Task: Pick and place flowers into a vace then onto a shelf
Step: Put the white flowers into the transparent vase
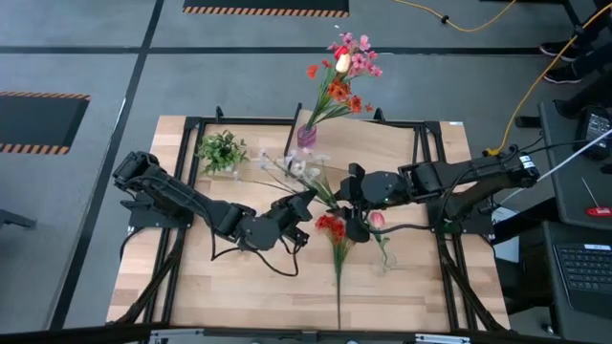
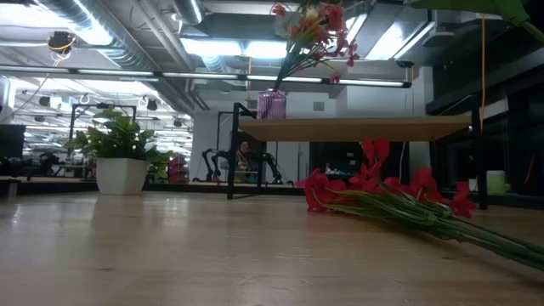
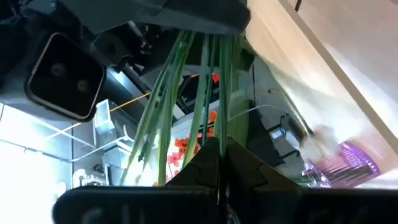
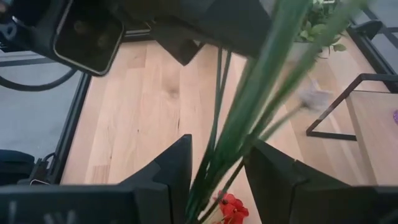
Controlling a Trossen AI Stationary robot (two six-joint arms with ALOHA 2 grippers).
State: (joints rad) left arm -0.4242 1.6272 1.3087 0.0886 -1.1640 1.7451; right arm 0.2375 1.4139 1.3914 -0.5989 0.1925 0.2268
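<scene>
Both pincers meet at a white-bloomed flower stem above the table centre.

High view: the left pincer [image 1: 304, 204] and right pincer [image 1: 346, 199] flank the white flowers [image 1: 298, 168]; red flowers [image 1: 331, 227] lie on the table [image 1: 239, 296]; the purple vase [image 1: 307, 135] with its bouquet [image 1: 346, 67] stands at the far edge. Low view: the vase sits on the shelf [image 2: 357, 129]; red flowers rest on the table beside a potted plant [image 2: 119, 157]. Left wrist view: fingers [image 3: 211, 163] closed on green stems. Right wrist view: fingers [image 4: 171, 171] parted around stems.
</scene>
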